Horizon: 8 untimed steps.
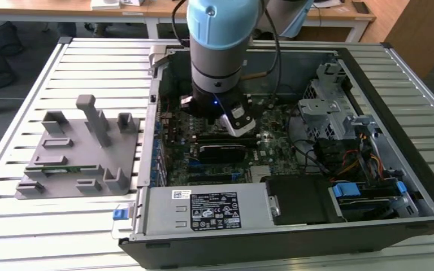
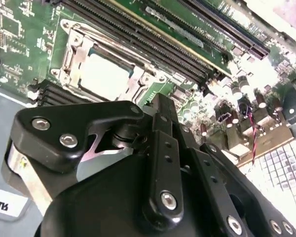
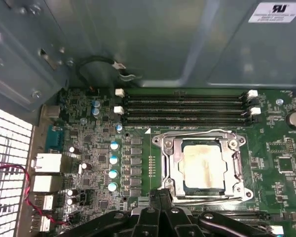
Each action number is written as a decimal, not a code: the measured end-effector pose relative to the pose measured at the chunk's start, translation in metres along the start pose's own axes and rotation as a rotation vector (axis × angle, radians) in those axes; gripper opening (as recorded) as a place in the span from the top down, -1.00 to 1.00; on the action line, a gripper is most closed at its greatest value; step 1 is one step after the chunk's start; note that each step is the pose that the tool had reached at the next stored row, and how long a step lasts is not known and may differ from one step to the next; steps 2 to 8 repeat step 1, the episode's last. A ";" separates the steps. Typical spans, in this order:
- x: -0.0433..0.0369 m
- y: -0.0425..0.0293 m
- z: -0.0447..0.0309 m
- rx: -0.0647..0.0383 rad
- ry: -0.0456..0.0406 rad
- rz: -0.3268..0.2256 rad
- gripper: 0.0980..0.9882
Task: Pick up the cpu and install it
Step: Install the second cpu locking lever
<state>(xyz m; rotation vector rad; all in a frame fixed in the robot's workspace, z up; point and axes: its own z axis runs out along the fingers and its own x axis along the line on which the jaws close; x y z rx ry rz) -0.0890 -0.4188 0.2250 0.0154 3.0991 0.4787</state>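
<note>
Black two-fingered jaws (image 2: 160, 106) pressed together, empty, pointing down into the open black computer case (image 1: 293, 237) from a grey-and-pale-blue arm (image 1: 221, 45) standing upright. Just beyond the fingertips, apart from them: small square silvery cpu (image 3: 203, 166), seated flat in the steel-framed socket (image 3: 170, 163) on the green motherboard (image 3: 281, 163). Farther off, black memory slots (image 3: 185, 108).

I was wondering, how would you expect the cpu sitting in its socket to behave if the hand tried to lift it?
The cpu looks flat, thin and rigid, so it probably would not bend. Its smooth pale metal top may be slippery. Sitting low inside the metal socket frame, it likely offers little edge to grip, and it seems light for its size.
</note>
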 end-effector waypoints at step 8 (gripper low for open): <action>0.0000 0.0000 -0.0001 0.000 0.0002 0.000 0.98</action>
